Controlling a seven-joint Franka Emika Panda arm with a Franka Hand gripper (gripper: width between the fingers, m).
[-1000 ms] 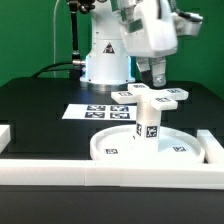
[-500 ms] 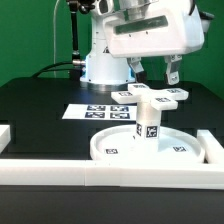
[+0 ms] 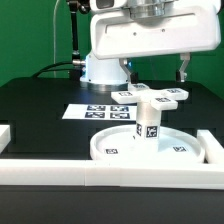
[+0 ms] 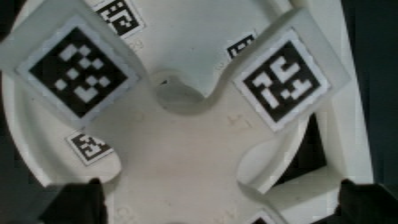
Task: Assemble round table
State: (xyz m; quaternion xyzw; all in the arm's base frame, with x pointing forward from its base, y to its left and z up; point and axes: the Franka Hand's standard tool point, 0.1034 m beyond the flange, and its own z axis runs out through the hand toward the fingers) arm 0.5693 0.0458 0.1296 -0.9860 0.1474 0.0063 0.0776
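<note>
The large rimmed round disc (image 3: 110,150) lies at the table's front. The short thick cylinder (image 3: 148,125) stands upright in it. The flat cross-shaped piece (image 3: 150,95) rests on top of the cylinder. My gripper (image 3: 154,70) hangs just above the cross piece, open wide and empty, with one finger on each side of it. In the wrist view the cross-shaped piece (image 4: 196,120) fills the picture with its tags up. The gripper (image 4: 217,205) shows only its two dark fingertips (image 4: 71,200), far apart and clear of the piece.
The marker board (image 3: 95,112) lies behind the disc toward the exterior view's left. Long white border bars run along the front (image 3: 110,172) and the left edge (image 3: 5,135). The arm's base (image 3: 105,62) stands at the back.
The hand has turned about its upright axis above the cross piece. Its broad side now faces the exterior camera and the fingers show farther apart. The parts have not moved.
</note>
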